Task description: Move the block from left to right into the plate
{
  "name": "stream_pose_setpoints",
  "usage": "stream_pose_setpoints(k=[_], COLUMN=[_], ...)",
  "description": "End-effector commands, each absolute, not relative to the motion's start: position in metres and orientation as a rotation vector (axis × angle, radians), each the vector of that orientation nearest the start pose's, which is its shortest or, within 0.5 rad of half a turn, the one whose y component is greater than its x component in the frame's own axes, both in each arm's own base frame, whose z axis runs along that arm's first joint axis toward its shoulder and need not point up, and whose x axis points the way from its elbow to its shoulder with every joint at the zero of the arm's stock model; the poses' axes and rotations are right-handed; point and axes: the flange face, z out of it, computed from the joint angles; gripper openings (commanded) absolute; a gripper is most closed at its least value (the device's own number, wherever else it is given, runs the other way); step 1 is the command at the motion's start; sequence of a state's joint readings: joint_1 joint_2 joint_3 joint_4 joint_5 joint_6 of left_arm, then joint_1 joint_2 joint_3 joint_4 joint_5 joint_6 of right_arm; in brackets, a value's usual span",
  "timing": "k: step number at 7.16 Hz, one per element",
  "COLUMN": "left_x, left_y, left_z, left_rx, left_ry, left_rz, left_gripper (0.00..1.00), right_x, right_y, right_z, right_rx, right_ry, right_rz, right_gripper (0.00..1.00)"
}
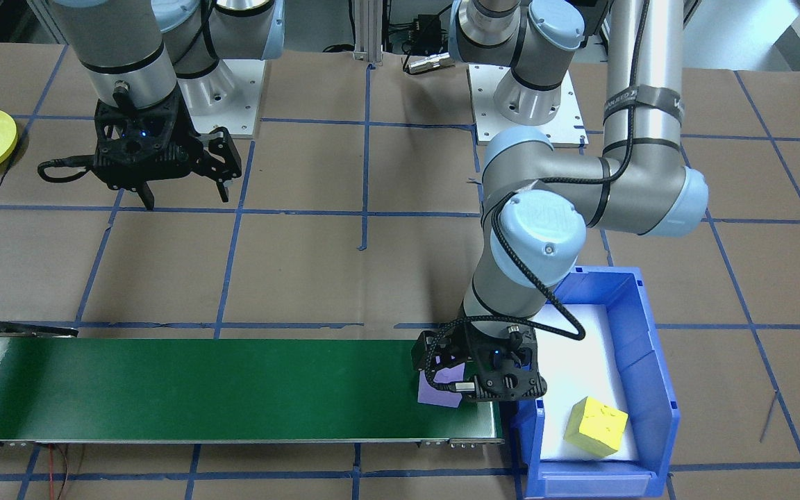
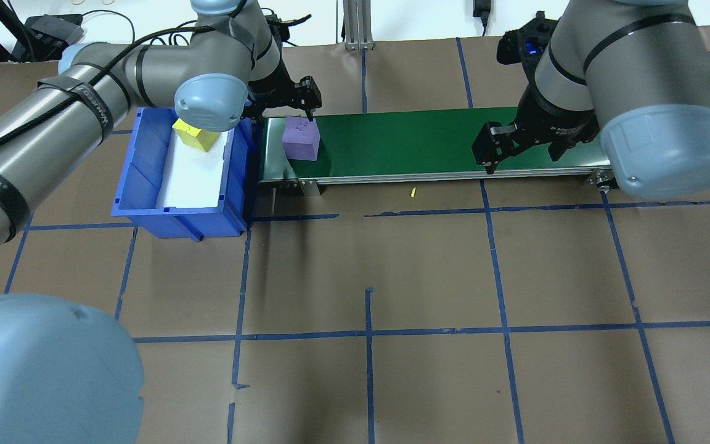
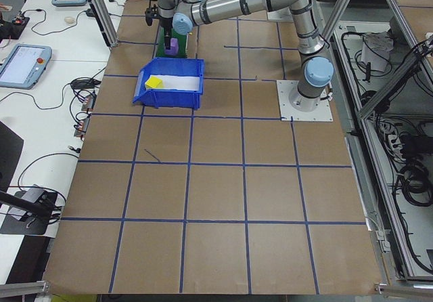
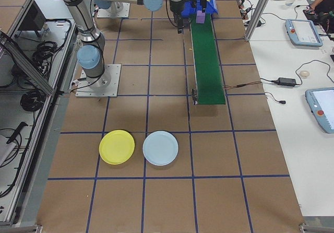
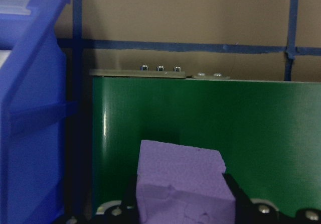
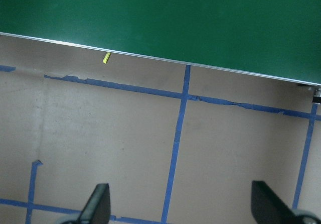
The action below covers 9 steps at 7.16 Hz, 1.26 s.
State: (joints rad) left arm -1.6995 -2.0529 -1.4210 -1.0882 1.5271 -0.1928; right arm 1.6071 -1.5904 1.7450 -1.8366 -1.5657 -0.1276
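The purple block (image 2: 301, 139) sits on the green conveyor belt (image 2: 404, 142), left of centre in the upper part of the overhead view, at the belt's end just beside the blue bin (image 2: 145, 185). The left hand (image 2: 286, 102) is down around it; the wrist view shows dark fingers (image 5: 234, 196) flanking the block at the bottom of the frame, but I cannot tell whether they press on it or stand just clear.

The block looks like cut foam: probably light, slightly yielding and rough enough not to slip. Its flat opposite sides are the place to hold, with modest squeeze.

The right hand (image 2: 524, 148) hangs with its fingers apart, holding nothing, over the bare table short of the belt's near edge at the upper right.

A yellow block (image 2: 195, 132) lies in the bin. The yellow plate (image 4: 117, 147) and light blue plate (image 4: 160, 148) lie on the table (image 4: 167, 201) in the lower-left part of the right-side view, well apart from the belt.
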Motion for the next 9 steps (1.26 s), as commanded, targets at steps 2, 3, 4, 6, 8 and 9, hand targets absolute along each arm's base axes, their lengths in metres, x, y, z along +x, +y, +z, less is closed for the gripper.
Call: stream_pose_setpoints(k=[2, 3, 4, 6, 8, 9], left_x=[-0.135, -0.102, -0.080, -0.046, -0.043, -0.039], left_y=[-0.678, -0.687, -0.694, -0.701, -0.708, -0.715], left_z=[0.369, 0.359, 0.343, 0.302, 0.273, 0.263], left_rx=[0.041, 0.117, 0.169, 0.370, 0.422, 0.495], left_ry=[3.116, 3.103, 3.100, 3.092, 3.093, 3.069], left_rz=[-0.256, -0.231, -0.196, -0.109, -0.082, -0.117], left_gripper=[1.00, 1.00, 1.00, 1.00, 1.00, 1.00], right_x=[0.156, 0.163, 0.170, 0.177, 0.180, 0.181], right_y=[-0.571, -0.606, -0.635, -0.670, -0.680, -0.683], right_z=[0.429, 0.425, 0.408, 0.354, 0.332, 0.322], right_rx=[-0.225, -0.213, -0.127, -0.098, -0.027, -0.007], right_ry=[3.061, 2.997, 2.940, 2.876, 2.845, 2.835], right_rz=[-0.257, -0.266, -0.233, -0.233, -0.215, -0.190], right_gripper=[1.00, 1.00, 1.00, 1.00, 1.00, 1.00])
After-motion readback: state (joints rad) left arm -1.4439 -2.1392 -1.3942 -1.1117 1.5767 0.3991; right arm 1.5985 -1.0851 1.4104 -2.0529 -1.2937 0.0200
